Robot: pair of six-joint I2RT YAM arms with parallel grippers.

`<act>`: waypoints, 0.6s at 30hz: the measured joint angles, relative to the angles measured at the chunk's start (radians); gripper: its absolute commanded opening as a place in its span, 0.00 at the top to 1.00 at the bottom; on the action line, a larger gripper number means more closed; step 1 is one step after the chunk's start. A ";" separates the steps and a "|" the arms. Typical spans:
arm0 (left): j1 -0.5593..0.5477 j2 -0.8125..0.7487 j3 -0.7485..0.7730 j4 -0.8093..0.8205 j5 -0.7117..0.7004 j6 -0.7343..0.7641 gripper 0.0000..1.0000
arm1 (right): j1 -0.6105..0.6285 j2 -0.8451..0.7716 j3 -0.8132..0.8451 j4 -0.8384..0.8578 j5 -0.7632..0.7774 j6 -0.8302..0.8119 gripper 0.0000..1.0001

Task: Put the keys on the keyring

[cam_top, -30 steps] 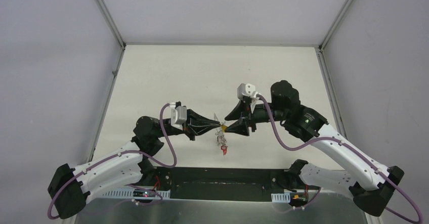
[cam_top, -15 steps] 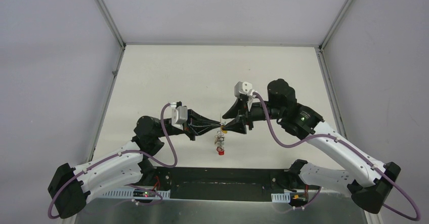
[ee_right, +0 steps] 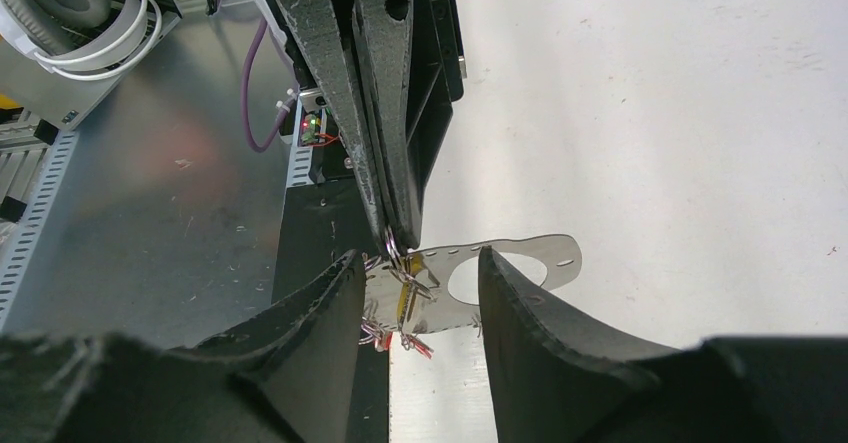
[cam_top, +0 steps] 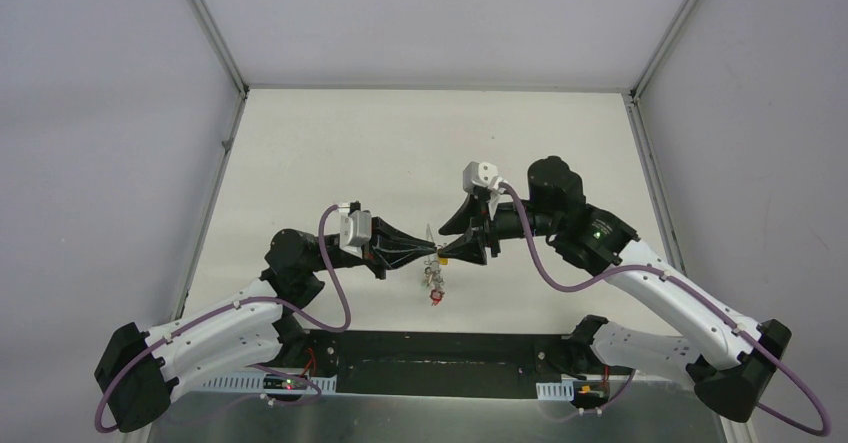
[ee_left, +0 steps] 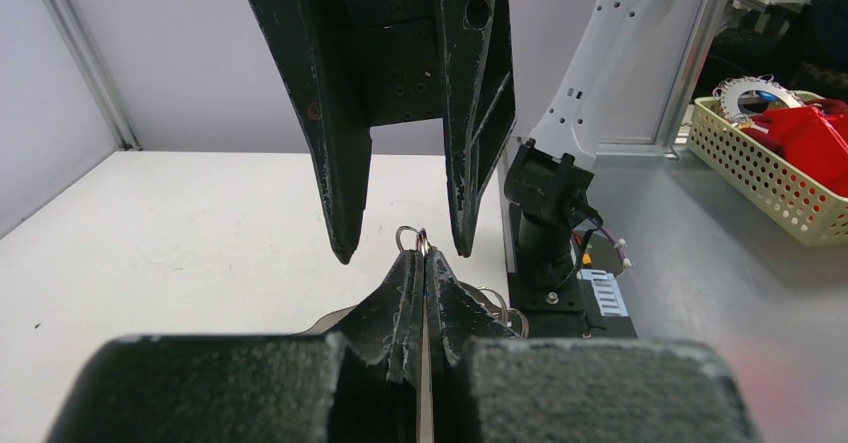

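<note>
Though aloft, keys (cam_top: 434,283) at left tool (cam_top: 434,254)

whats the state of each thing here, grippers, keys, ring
left gripper: shut, pinching the keyring in mid-air
right gripper: open, fingers either side of the left gripper's tips
keyring: held up, off the table
keys: hanging in a bunch below the grippers, one red tag lowest

keys (cam_top: 435,285) hanging midair, far table (cam_top: 400,143) open
</note>
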 measured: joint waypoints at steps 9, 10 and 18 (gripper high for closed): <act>0.000 0.000 0.000 -0.002 0.002 0.000 1.00 | 0.000 -0.001 -0.016 0.005 0.000 0.000 0.53; 0.000 0.000 0.000 -0.002 0.002 0.000 1.00 | 0.000 -0.001 -0.016 0.005 0.000 0.000 0.53; 0.000 -0.016 0.000 -0.039 0.008 0.000 1.00 | 0.000 -0.019 -0.016 0.005 0.000 0.000 0.53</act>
